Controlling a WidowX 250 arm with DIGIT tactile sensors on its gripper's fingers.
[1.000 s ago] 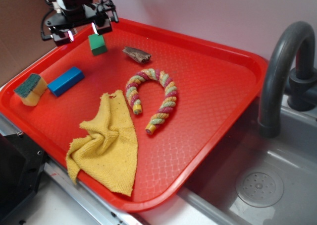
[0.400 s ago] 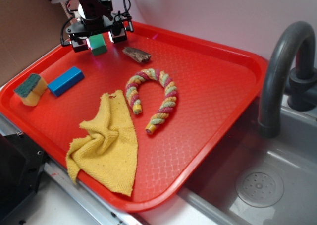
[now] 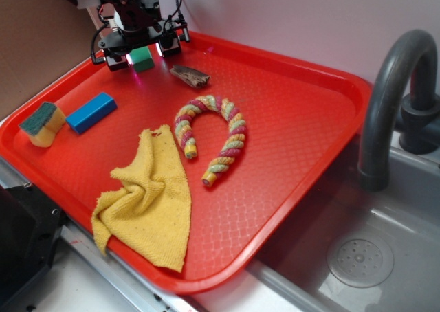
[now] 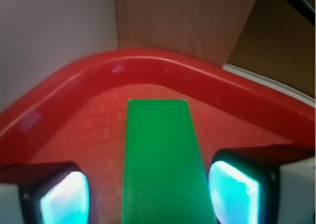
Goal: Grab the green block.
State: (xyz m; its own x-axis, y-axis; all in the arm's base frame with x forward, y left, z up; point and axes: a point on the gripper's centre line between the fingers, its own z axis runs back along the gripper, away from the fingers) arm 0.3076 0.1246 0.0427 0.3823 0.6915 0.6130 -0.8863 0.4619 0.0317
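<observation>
Looking at the wrist view, we've got the green block sitting right between the two fingers, with a visible gap on each side, so the jaws are open and straddling it, not squeezing yet. In the exterior view the gripper is down at the far left corner of the red tray, and the green block is on the tray floor there, close to the raised rim.

What could go wrong, in our opinion: the block looks hard and smooth, so if the pads close off-centre it may twist or squirt out sideways. The gap looks a bit wider on the left than on the right, so one pad would probably touch first and push the block along before the other catches it. The tray rim is also near, so a tilt or drift toward it might bump a finger. The brown scrap lies just beside the gripper but apart from it, and we think it's out of the way. The blue block and sponge are close together.
</observation>
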